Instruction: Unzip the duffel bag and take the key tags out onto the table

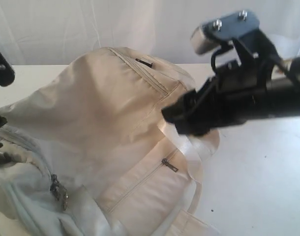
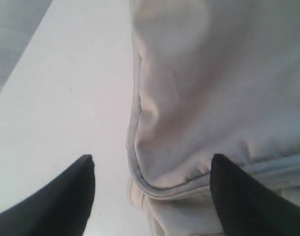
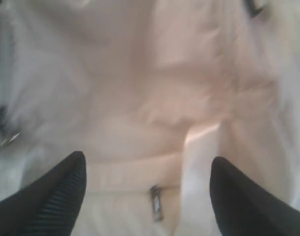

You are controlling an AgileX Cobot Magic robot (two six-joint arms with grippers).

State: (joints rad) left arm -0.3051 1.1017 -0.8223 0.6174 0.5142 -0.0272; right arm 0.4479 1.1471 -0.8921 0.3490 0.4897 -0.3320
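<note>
Cream-beige fabric duffel bag [image 1: 105, 113] lies slumped over the near-left of the wide white counter [image 1: 258, 187], no opening showing. Key tags aren't seen in any view, presumably inside.

Nearest the cam, at the bag's near-left corner, a pair of grey metal zip pulls [image 1: 59, 192] hangs on a curved grey track, prob. the main opening. Left pincer [image 2: 152, 162] is spread wide & empty, straddling a piped edge of the bag w/ bare counter beside it. Its arm shows only at the ext. view's left edge, so it's the closer arm to those pulls.

Further in sits a small side-pocket zip pull [image 1: 169, 164]; its track runs diagonally, near-left to far-right. Right pincer [image 3: 149, 160] hovers over it, also wide & empty; the pull lies between its two fingers, no contact.

Judgement: the main zip is what counts, and its pulls lie well left of the right pincer.

Beyond: the bag's far end w/ a black fitting [image 1: 145, 62], then pale backdrop [image 1: 91, 24].
</note>
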